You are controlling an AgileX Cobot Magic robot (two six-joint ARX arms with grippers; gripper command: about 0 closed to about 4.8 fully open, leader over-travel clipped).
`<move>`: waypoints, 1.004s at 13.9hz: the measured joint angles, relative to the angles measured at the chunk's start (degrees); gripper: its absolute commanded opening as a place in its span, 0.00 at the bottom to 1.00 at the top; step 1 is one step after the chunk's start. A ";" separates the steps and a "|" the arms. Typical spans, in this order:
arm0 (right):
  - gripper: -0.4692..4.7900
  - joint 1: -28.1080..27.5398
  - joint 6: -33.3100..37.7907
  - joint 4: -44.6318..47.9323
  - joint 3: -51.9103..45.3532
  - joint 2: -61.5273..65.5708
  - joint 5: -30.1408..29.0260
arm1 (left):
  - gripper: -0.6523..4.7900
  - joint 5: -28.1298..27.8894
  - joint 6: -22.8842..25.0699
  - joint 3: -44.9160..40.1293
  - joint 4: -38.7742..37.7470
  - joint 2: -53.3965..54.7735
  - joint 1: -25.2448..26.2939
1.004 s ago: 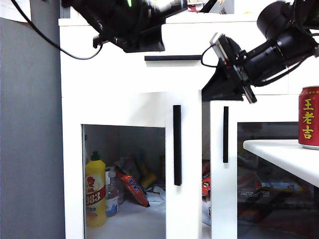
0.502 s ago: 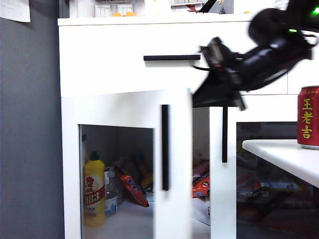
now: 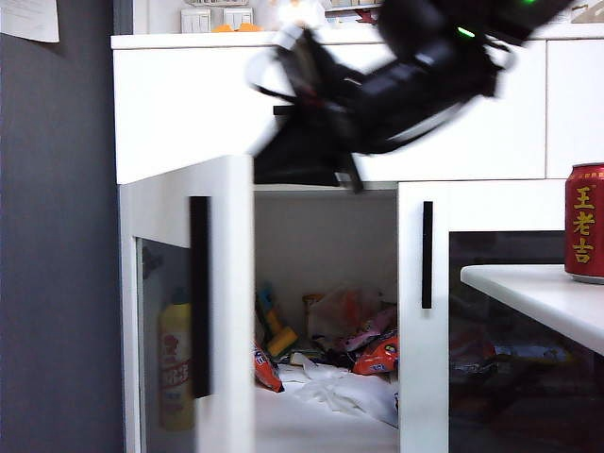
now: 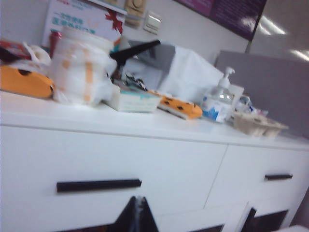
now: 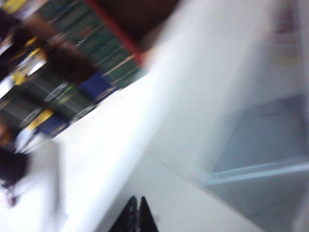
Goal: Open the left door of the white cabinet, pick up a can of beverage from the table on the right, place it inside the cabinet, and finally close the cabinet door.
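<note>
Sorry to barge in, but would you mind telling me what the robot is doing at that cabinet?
It is opening the white cabinet. The left door stands swung open, and the right gripper, shut and holding nothing, is pushing it wider. The left gripper, also shut, is up by the drawers. The can of beverage waits on the table, not yet picked up.

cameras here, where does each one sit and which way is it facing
Exterior: low, facing the white cabinet; the left door stands open; a blurred arm crosses above.
Left wrist: high, facing the cabinet's cluttered top; the shut left pincer shows.
Right wrist: blurred, on white panels; the shut right pincer shows.
Shared: the cabinet.
</note>
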 measured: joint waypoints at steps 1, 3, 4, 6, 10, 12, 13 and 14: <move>0.08 1.36 0.26 0.20 0.00 0.00 0.76 | 0.11 0.00 0.00 0.00 -0.28 0.28 0.00; 0.08 5.18 0.50 0.31 0.00 0.04 3.69 | 0.11 -0.02 0.00 0.00 -1.97 0.31 0.00; 0.08 7.15 0.52 0.39 -0.02 0.24 3.58 | 0.11 0.00 0.00 0.00 -2.73 0.31 0.02; 0.08 12.52 0.66 0.74 -0.02 0.76 7.67 | 0.11 0.04 -0.24 0.00 -5.05 0.31 0.02; 0.08 12.90 0.81 3.78 -0.02 0.76 9.38 | 0.11 5.92 -0.87 0.00 -25.62 -9.66 0.02; 0.08 12.98 1.66 7.13 -0.02 1.31 9.44 | 0.19 8.61 -0.87 0.00 -36.17 -15.98 0.02; 0.08 13.25 4.96 12.39 0.00 3.48 9.92 | 0.27 9.03 -0.87 0.00 -41.75 -21.92 0.00; 0.08 13.97 8.92 16.74 -0.02 6.16 10.60 | 0.28 8.74 -0.81 0.00 -44.59 -28.15 0.02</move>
